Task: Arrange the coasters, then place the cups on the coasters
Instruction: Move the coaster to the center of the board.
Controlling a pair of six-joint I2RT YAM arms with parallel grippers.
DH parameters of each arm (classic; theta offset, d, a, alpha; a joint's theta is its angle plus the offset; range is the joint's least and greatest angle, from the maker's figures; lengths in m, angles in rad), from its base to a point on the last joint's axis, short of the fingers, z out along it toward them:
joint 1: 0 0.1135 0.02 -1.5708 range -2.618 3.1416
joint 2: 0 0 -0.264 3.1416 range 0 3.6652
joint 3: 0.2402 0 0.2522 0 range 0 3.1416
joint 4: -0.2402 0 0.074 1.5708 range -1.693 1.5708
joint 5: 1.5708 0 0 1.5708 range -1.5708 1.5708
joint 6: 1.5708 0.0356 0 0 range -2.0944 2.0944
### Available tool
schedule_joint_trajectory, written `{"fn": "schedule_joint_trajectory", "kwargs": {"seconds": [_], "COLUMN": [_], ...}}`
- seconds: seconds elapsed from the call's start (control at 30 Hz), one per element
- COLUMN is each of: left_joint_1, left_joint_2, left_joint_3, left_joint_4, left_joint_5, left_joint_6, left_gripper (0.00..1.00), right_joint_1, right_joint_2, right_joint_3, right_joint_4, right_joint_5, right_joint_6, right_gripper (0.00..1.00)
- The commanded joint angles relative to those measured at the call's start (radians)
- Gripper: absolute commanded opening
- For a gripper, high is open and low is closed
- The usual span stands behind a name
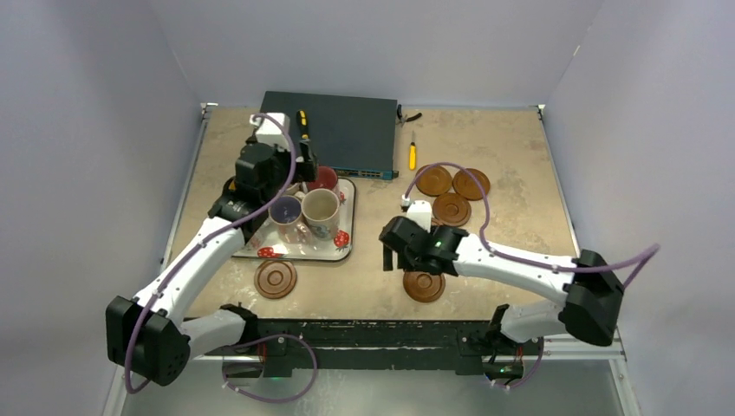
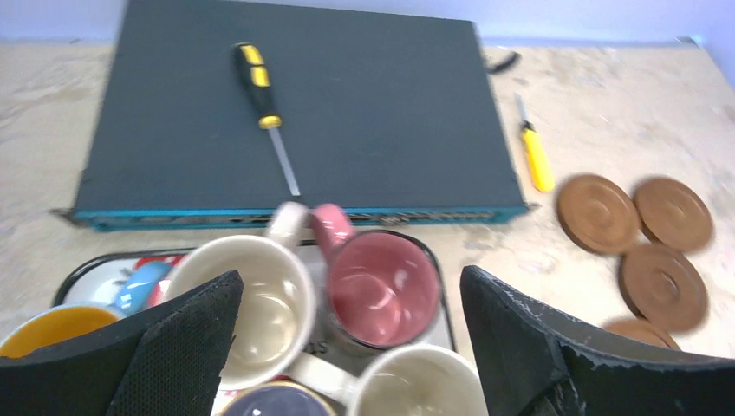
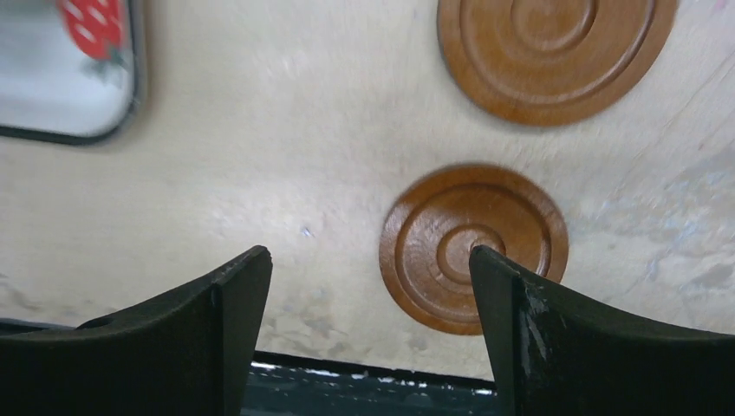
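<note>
A lab test cell: plain walls (image 1: 373,43) enclose a scuffed table (image 1: 364,260) holding a network switch (image 1: 334,130) and a yellow screwdriver (image 1: 412,156)

Mugs (image 2: 381,290) packed tight on tray (image 1: 322,252), black box (image 1: 342,130) close behind. Bare tabletop (image 1: 373,276) open between tray and near-edge coaster (image 1: 424,292).

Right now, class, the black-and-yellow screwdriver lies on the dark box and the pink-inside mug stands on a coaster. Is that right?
No. The pink-inside mug stands on the tray, not on a coaster, as the left wrist view shows. The screwdriver does lie on the dark box.
</note>
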Motion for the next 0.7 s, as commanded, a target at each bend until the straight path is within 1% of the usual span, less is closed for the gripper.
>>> {"fn": "schedule_joint_trajectory", "kwargs": {"seconds": [0.0, 0.1, 0.13, 0.2, 0.27, 0.33, 0.43, 0.53, 0.63, 0.67], "left_joint_1": [-0.126, -0.204, -0.231, -0.284, -0.344, -0.423, -0.559, -0.680, -0.810, -0.851], "left_joint_2": [-0.077, -0.140, -0.147, -0.135, -0.133, -0.163, -0.196, -0.152, -0.083, -0.056], "left_joint_3": [-0.020, -0.049, -0.046, -0.036, -0.054, -0.131, -0.247, -0.265, -0.278, -0.286], "left_joint_4": [0.096, 0.130, 0.114, 0.033, -0.010, 0.016, 0.051, 0.040, 0.049, 0.096], "left_joint_5": [0.027, 0.012, 0.000, -0.012, -0.007, -0.015, -0.076, -0.151, -0.227, -0.244], "left_joint_6": [0.081, 0.069, 0.056, 0.016, -0.040, -0.112, -0.234, -0.304, -0.357, -0.367], "left_gripper": [0.88, 0.86, 0.86, 0.86, 0.84, 0.82, 0.82, 0.81, 0.81, 0.81], "right_joint_1": [-0.102, -0.224, -0.258, -0.329, -0.418, -0.525, -0.664, -0.733, -0.759, -0.760], "right_joint_2": [-0.127, -0.189, -0.196, -0.196, -0.189, -0.180, -0.158, -0.165, -0.206, -0.224], "right_joint_3": [0.045, 0.047, 0.063, 0.097, 0.121, 0.137, 0.161, 0.172, 0.160, 0.148], "right_joint_4": [0.062, 0.144, 0.155, 0.173, 0.213, 0.265, 0.303, 0.309, 0.306, 0.302], "right_joint_5": [-0.002, -0.054, -0.059, -0.067, -0.112, -0.190, -0.287, -0.309, -0.308, -0.309], "right_joint_6": [-0.134, -0.257, -0.285, -0.342, -0.401, -0.451, -0.499, -0.521, -0.521, -0.518], "right_gripper": [0.88, 0.90, 0.91, 0.94, 0.96, 0.97, 0.97, 0.97, 0.97, 0.97]}}
